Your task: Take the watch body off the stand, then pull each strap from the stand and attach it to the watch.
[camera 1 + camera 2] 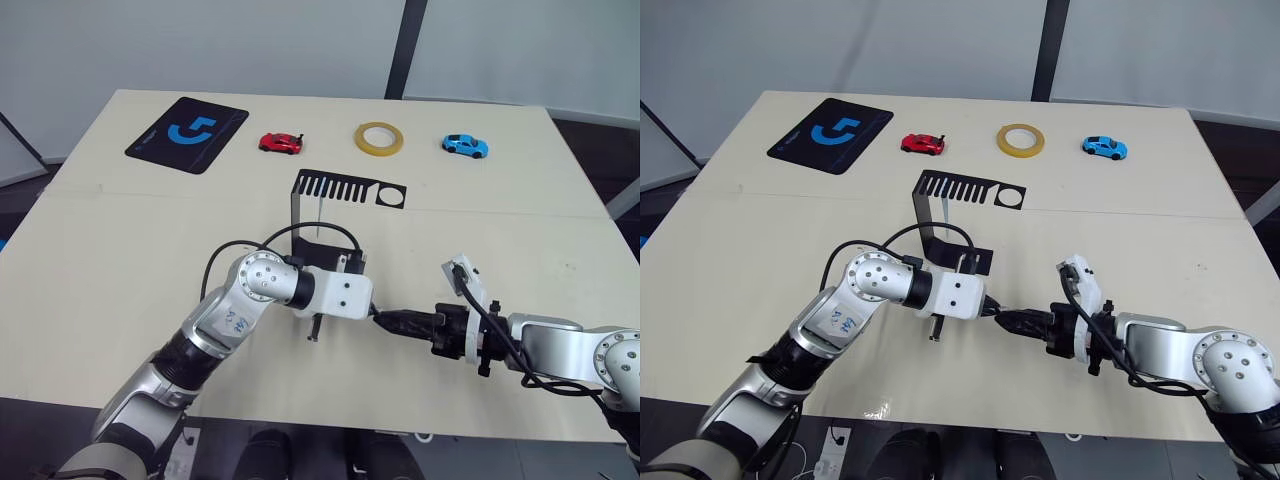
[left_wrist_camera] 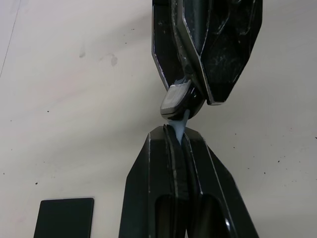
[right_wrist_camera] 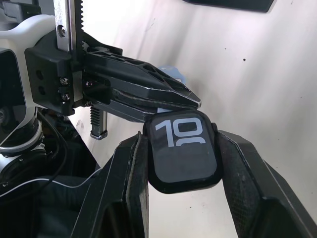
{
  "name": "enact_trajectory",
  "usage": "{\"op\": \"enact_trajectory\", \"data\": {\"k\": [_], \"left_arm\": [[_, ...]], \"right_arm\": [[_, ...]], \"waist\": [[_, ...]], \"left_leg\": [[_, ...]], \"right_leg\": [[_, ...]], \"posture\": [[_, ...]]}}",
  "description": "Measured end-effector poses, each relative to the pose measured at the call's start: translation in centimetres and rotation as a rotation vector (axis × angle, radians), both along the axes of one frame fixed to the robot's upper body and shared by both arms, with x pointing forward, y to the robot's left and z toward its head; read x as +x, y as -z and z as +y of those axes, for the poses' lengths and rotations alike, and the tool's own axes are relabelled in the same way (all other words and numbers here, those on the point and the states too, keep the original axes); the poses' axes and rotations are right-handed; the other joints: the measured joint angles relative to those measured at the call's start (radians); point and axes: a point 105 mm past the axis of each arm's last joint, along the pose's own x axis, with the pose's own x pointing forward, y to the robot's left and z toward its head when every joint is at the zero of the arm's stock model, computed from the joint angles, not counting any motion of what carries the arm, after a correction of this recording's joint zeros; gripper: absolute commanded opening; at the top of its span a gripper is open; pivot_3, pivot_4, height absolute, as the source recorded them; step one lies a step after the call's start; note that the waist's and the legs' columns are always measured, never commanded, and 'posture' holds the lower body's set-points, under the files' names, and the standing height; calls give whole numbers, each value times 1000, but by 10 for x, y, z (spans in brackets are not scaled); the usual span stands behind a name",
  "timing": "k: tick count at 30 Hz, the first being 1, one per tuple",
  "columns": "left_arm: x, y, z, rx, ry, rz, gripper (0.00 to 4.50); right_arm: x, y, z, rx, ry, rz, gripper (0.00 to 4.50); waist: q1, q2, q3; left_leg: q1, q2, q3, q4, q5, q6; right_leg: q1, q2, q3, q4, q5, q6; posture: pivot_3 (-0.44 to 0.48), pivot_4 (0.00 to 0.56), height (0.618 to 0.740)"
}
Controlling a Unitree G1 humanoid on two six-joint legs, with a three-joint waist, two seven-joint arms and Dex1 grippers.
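While the stand [image 1: 330,205] waits mid-table with a strap still on it, the two arms meet tip to tip near the table's front edge. The right gripper [image 3: 182,148] is clamped on the watch body [image 3: 183,154], its face toward the wrist camera. The left gripper [image 2: 177,141] is closed on a pale strap [image 2: 178,130], whose end pokes out straight toward the watch's side, seemingly touching it. The strap's long axis appears to run across the left fingers, in line with the watch; joining them likely hinges on that alignment. The second strap is not yet attached.
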Motion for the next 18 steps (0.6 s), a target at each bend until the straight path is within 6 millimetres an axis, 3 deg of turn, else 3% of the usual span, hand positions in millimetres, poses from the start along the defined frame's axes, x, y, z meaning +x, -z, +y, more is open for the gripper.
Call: {"op": "enact_trajectory", "data": {"k": [18], "left_arm": [[-1, -1, 1, 4, 1, -6, 0]], "right_arm": [[0, 0, 0, 4, -3, 1, 1652]], "waist": [[0, 0, 0]], "left_leg": [[0, 0, 0, 0, 0, 0]], "right_leg": [[0, 0, 0, 0, 0, 0]], "posture": [[0, 150, 740]]}}
